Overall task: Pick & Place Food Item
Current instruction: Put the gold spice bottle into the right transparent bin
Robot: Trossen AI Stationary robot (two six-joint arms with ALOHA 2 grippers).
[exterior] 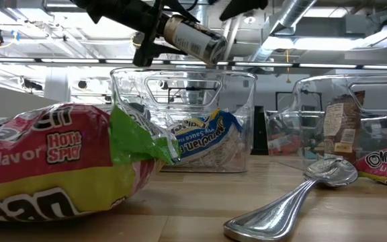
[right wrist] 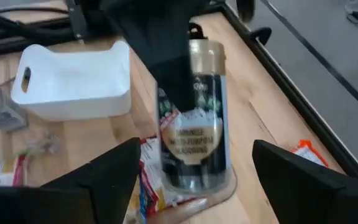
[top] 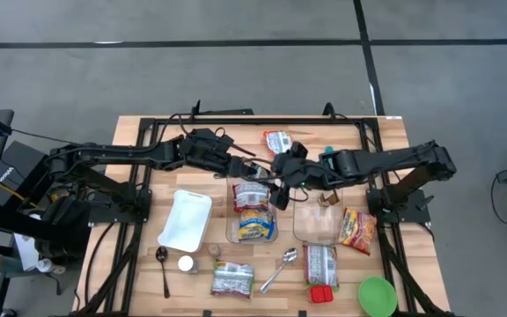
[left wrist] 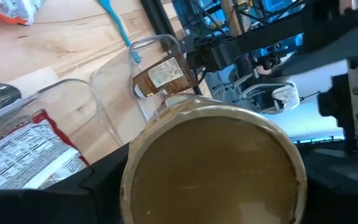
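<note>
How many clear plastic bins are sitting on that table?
2, side by side mid-table. The left clear bin holds noodle packets; the right clear bin holds a small brown packet. None seems hidden.

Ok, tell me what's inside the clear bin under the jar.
In the clear bin, two noodle packets lie flat; the left claw holds the jar above. Anything beneath the packets is covered.

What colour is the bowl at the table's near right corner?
Green: the bowl shows best in the high view, beside the table's edge.
</note>
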